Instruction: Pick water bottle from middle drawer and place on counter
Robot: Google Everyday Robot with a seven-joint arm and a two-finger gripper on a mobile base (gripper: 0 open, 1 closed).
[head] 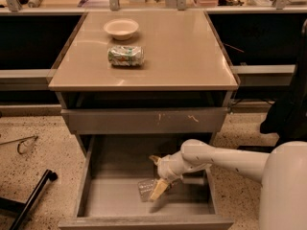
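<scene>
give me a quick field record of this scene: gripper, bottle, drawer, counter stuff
gripper: down inside the open middle drawer, right beside the water bottle
water bottle: on its side, low in the drawer near the front, not yet on the counter
middle drawer: pulled fully out
counter: carries the bowl and the soda can
bowl: upright, towards the back left
soda can: on its side, just in front of the bowl
</scene>
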